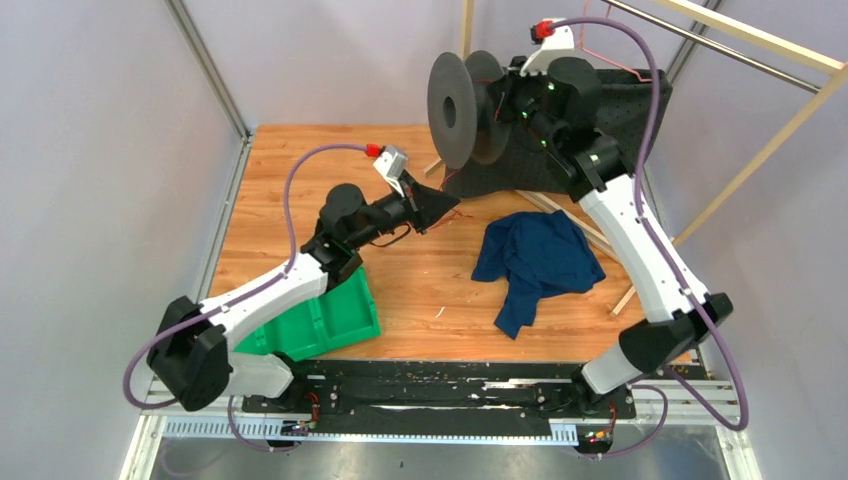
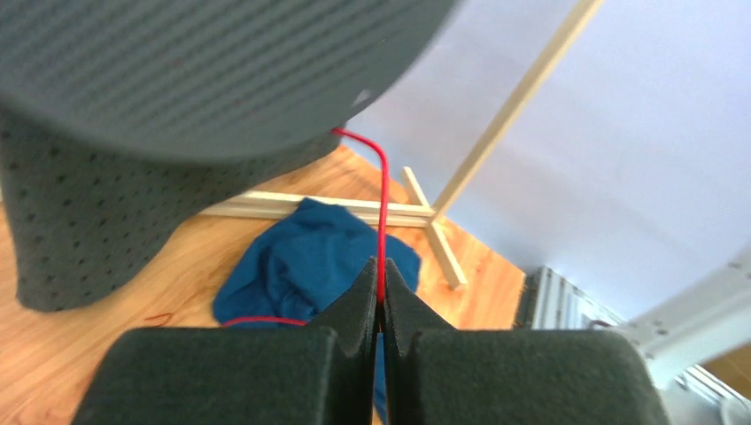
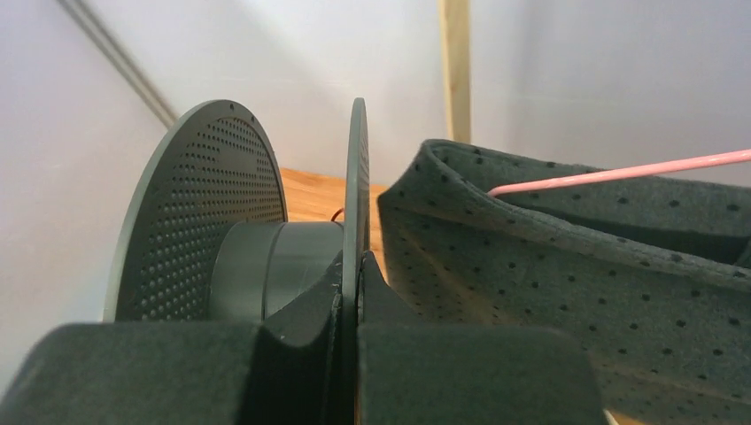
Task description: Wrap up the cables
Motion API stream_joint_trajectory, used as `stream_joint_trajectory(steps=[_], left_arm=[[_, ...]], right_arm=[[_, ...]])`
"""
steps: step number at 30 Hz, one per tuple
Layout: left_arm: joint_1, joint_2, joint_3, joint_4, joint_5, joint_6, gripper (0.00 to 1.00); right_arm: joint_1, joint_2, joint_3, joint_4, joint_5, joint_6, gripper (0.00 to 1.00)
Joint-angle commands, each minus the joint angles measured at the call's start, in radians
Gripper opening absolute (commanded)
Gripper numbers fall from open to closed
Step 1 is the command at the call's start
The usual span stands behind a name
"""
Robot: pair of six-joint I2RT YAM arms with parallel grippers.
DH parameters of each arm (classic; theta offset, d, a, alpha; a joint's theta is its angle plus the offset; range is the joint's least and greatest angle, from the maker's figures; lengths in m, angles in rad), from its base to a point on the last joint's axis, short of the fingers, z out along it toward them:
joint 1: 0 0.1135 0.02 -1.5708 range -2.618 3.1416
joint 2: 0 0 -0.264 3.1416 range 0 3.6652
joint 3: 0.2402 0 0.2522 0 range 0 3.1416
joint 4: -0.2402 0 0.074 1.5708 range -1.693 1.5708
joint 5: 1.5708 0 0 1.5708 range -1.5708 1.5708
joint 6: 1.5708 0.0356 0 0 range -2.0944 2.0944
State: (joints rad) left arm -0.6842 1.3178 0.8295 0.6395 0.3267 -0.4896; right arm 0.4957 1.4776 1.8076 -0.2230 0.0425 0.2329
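The wrapping looks barely begun. The left gripper (image 2: pixel 381 299) has its 2 pads pressed together on the red cable (image 2: pixel 383 212), with no gap between them beyond the wire itself. From the pinch the cable runs straight up toward 12 o'clock, bends over toward 11 o'clock and disappears under the rim of the spool (image 2: pixel 221 71). A second stretch of red trails out at 9 o'clock from the fingers, across the blue cloth (image 2: pixel 310 257).

The right gripper (image 3: pixel 357 285) is clamped on the edge of the spool's near flange (image 3: pixel 357 177), the thin disc caught between its pads, apparently steadying the spool. In that view the core (image 3: pixel 274 266) between the 2 flanges shows bare grey, with no turns of wire on the part that faces the camera. Only a tiny fleck of red shows at about 12 o'clock above the core, against the table (image 3: pixel 310 195). The far side of the core is hidden.

From above, the spool stands at the table's 12 o'clock end, with the left gripper just off it at 7 o'clock and the cloth lying at 4 o'clock from that gripper. I can make out only 1 red wire and no dark one with certainty.

My judgement is that the cable is fed to the spool and gripped, while nearly all the winding is left to do.
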Motion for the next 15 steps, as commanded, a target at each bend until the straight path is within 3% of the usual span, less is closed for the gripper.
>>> stream_joint_trajectory(steps=[1, 6, 11, 15], left_arm=[[-0.005, -0.047, 0.157, -0.319, 0.149, 0.029, 0.00], [-0.003, -0.005, 0.436, -0.663, 0.190, 0.123, 0.00], [-0.002, 0.125, 0.808, -1.164, 0.172, 0.387, 0.00], [0.023, 0.155, 0.902, -1.323, 0.179, 0.499, 0.00]], right_arm=[[0.045, 0.098, 0.134, -0.135, 0.135, 0.001, 0.01], [0.073, 0.115, 0.113, -0.197, 0.096, -0.003, 0.01], [0.087, 0.039, 0.033, -0.233, -0.008, -0.107, 0.01], [0.101, -0.044, -0.003, -0.311, -0.102, -0.218, 0.01]])
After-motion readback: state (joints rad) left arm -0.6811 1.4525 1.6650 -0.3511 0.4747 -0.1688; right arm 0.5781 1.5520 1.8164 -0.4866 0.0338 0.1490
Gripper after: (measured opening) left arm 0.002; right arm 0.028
